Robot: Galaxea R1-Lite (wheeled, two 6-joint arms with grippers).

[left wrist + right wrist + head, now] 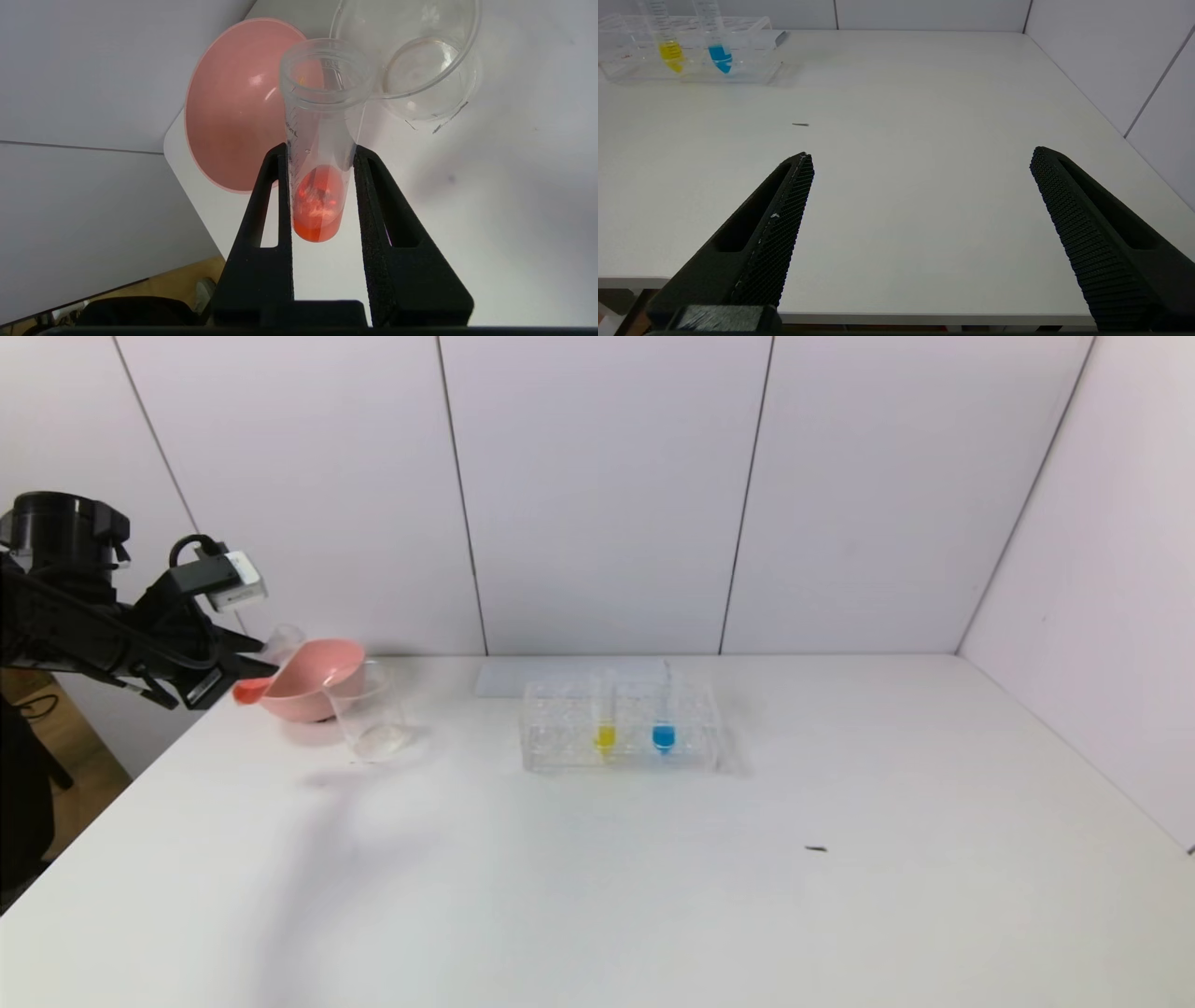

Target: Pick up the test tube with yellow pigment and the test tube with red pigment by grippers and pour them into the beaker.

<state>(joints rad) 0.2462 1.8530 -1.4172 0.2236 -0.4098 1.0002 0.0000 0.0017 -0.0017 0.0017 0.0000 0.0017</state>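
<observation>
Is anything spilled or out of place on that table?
No spill shows. One small dark speck lies alone on the white table, in front of the tube rack; what it is I cannot tell.

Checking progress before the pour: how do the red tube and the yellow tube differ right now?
The red tube is held tilted in the left gripper near the beaker; the yellow tube stands upright in the rack. One holds red-orange liquid, the other yellow. Both are slim, clear and only slightly filled.
</observation>
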